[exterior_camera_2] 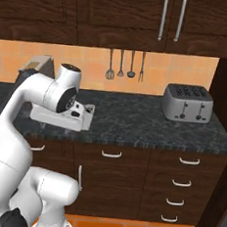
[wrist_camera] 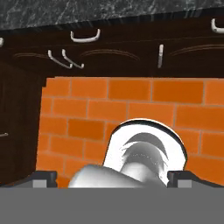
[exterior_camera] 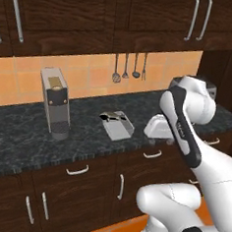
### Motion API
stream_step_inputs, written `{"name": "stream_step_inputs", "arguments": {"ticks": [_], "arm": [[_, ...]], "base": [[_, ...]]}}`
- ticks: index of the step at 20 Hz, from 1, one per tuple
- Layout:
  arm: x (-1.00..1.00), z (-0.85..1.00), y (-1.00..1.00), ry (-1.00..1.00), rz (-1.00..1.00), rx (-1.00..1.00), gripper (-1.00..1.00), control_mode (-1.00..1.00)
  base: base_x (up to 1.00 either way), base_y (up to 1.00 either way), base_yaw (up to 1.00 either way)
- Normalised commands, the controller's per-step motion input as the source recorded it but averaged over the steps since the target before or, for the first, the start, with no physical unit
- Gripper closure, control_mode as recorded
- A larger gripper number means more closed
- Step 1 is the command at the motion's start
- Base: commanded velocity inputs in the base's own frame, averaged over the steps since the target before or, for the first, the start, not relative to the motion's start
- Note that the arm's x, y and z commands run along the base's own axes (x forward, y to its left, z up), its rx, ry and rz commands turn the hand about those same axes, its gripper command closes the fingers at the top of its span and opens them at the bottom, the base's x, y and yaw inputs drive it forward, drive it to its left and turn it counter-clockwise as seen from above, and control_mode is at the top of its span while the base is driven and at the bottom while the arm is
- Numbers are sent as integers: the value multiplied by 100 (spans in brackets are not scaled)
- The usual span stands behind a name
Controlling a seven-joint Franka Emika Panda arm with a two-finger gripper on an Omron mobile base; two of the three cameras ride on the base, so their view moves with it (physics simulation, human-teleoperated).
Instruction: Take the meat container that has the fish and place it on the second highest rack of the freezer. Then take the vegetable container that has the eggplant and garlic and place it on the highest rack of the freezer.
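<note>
Overhead, four utensils (exterior_camera_2: 126, 63) on hooks, one toaster (exterior_camera_2: 187, 103), one coffee machine (exterior_camera: 55, 102), jaws spread wide, holding nothing.

- Grey tray (exterior_camera: 117, 127): shallow, rectangular, the one container-like thing on the dark speckled table (exterior_camera: 17, 140).
- Pose: flat on the table, turned askew to the front edge.
- Place: mid-table, right of the coffee machine (exterior_camera: 55, 101) and apart from it.
- Contents: small dark and pale bits at its far end, rest looks bare grey. Too small to tell whether this is the fish.
</note>
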Motion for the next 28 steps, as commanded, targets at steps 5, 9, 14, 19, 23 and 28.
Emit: {"name": "stream_step_inputs", "arguments": {"ticks": [5,9,14,19,23,28], "arm": [[83,-31,1,5,-42,5,-100,-100],[84,-17,0,18,-41,-1,-100,-100],[68,-24,2,15,-36,-1,-100,-100],[47,-47,10,9,-29,-1,-100,-100],[59,-21,5,4,-23,-1,-100,-100],[62,-17,0,9,-19,-3,-100,-100]], "base": [[0,0,0],[0,0,0],[0,0,0],[0,0,0],[0,0,0],[0,0,0]]}}
